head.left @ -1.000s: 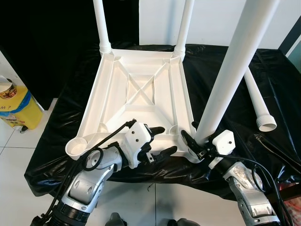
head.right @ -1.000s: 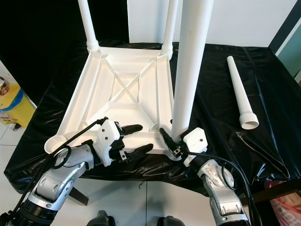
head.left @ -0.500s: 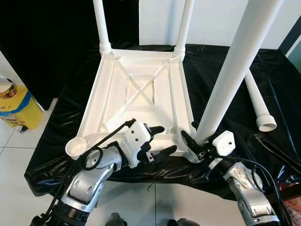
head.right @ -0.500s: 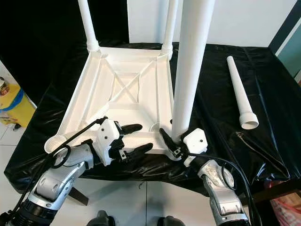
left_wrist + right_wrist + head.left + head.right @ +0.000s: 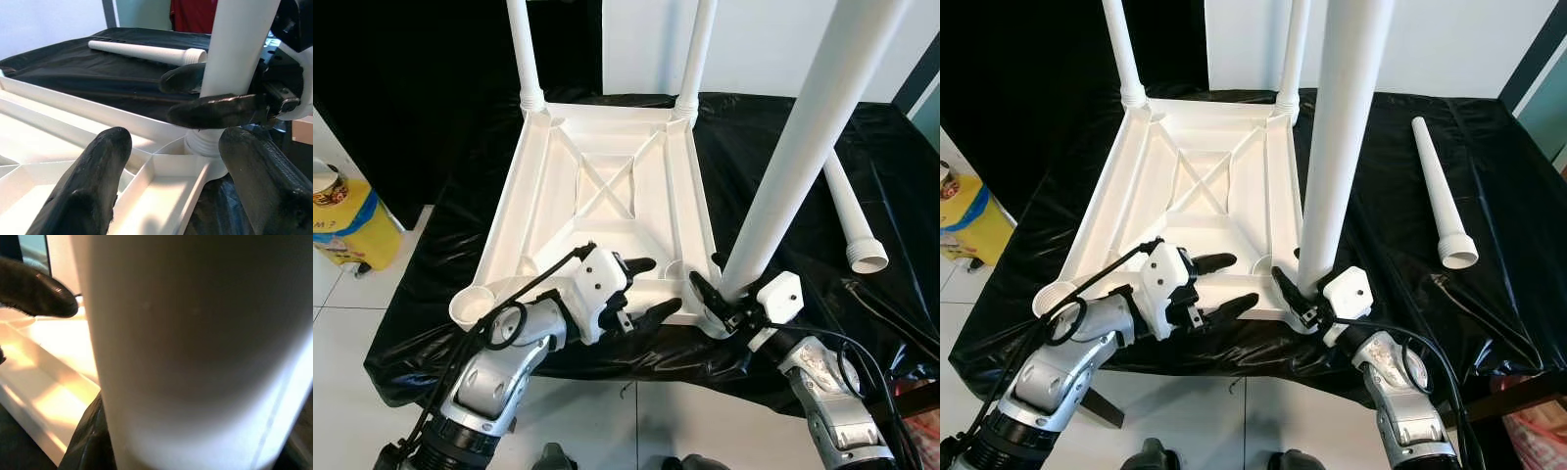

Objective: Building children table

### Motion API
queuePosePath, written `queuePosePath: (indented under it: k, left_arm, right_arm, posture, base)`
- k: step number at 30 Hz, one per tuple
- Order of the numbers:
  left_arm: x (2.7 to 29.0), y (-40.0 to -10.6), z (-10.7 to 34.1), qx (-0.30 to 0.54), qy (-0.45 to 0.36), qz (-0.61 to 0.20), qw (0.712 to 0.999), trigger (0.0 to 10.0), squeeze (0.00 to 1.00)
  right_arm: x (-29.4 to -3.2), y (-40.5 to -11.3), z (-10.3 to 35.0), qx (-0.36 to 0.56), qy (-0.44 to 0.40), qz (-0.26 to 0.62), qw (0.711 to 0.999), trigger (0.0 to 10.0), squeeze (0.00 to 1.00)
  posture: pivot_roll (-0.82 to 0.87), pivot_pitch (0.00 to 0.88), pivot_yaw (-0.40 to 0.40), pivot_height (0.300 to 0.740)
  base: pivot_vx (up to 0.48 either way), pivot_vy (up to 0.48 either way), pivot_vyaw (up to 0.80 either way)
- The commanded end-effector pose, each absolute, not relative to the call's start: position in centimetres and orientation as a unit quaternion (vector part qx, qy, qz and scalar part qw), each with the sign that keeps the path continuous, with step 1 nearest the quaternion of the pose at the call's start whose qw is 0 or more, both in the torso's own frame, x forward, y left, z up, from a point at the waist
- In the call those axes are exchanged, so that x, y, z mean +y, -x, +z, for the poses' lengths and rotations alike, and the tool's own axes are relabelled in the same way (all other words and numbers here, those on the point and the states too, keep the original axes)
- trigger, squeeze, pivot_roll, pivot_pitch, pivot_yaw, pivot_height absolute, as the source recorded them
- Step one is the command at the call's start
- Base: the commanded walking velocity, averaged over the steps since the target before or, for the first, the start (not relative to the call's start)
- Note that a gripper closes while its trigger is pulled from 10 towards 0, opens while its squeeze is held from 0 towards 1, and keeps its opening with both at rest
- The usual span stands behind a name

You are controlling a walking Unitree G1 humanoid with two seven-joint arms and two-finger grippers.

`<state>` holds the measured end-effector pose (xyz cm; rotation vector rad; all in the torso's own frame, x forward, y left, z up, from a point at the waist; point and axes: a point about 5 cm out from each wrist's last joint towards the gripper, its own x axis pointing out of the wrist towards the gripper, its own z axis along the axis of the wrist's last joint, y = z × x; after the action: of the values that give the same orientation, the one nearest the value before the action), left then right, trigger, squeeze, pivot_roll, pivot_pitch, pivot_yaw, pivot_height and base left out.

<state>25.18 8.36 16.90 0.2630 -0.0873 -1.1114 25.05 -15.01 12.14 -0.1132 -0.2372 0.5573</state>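
An upturned white table top lies on a table draped in black cloth. Two white legs stand in its far corner sockets. A third leg stands tilted at the near right socket, with my right gripper shut around its base. The fourth leg lies loose on the cloth to the right. My left gripper is open astride the top's near rim, just left of the held leg. The left wrist view shows the leg's ribbed foot at the socket.
The near left socket is a hollow white cup at the table's front edge. A yellow container sits on the tiled floor to the left. A black cable runs across the cloth at the near right.
The held leg's top has leaned a little further right. My left gripper has edged slightly forward over the rim. The table top has not moved.
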Motion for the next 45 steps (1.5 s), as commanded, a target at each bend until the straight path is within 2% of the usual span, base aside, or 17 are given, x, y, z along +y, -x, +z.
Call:
queuePosePath:
  k: [1, 22, 38, 45]
  left_arm:
    - [8.3, -24.9, 16.8, -0.036, -0.122, -0.526, 0.841, 10.0, 0.00]
    - [8.3, -25.2, 16.8, -0.038, -0.126, -0.524, 0.842, 10.0, 0.00]
    - [8.3, -25.3, 17.0, -0.042, -0.128, -0.524, 0.841, 10.0, 0.00]
    - [8.2, -25.3, 17.0, -0.045, -0.127, -0.522, 0.842, 10.0, 0.00]
  right_arm:
    - [-15.7, -24.8, 10.2, -0.063, 0.038, 0.258, 0.963, 10.0, 0.00]
    - [-17.0, -24.9, 8.9, -0.024, -0.040, 0.199, 0.979, 10.0, 0.00]
    - [-16.6, -24.2, 8.7, -0.027, 0.004, 0.224, 0.974, 10.0, 0.00]
    - [-17.2, -24.6, 8.3, -0.015, 0.024, 0.180, 0.983, 10.0, 0.00]
  posture:
    - [0.04, 0.089, -0.052, 0.740]
    - [0.04, 0.081, -0.051, 0.740]
    - [0.03, 0.076, -0.053, 0.740]
    - [0.03, 0.073, -0.057, 0.740]
  base:
    - [0.000, 0.000, 0.00]
    - [0.000, 0.000, 0.00]
    - [0.000, 0.000, 0.00]
    - [0.000, 0.000, 0.00]
